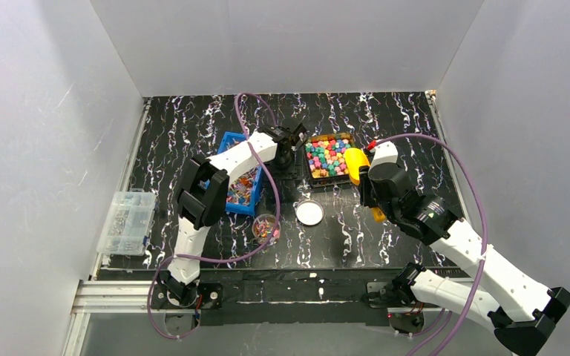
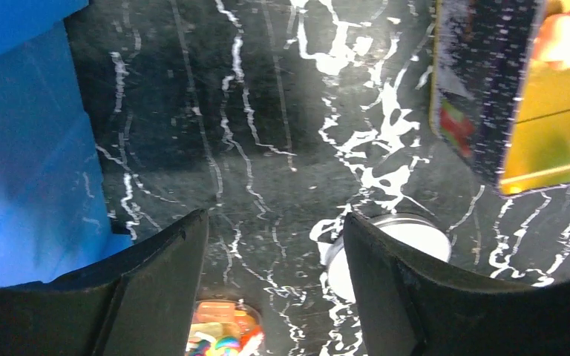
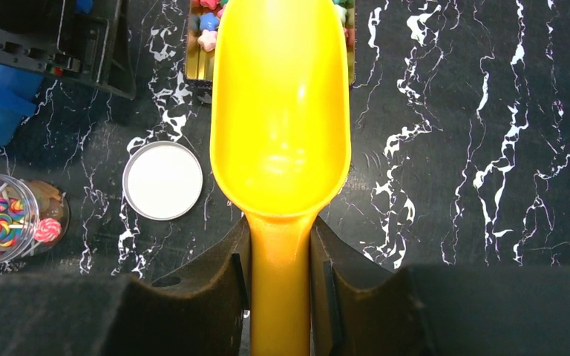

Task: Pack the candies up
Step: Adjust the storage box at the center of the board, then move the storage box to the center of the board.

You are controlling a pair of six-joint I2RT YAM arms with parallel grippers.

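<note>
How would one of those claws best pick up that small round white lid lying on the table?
Come straight down from above and pinch the white lid across its rim, fingers on opposite edges. It lies flat and low on the table, so a sideways approach finds little to grab. The jar stands apart, leaving room. The left gripper is open and empty.

Candies (image 1: 328,157) in tray (image 1: 329,180) behind lid (image 1: 309,213)

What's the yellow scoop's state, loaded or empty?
Empty. In the right wrist view the scoop shows a bare, glossy bowl, nothing in it; the right pincer clamps its handle.
</note>
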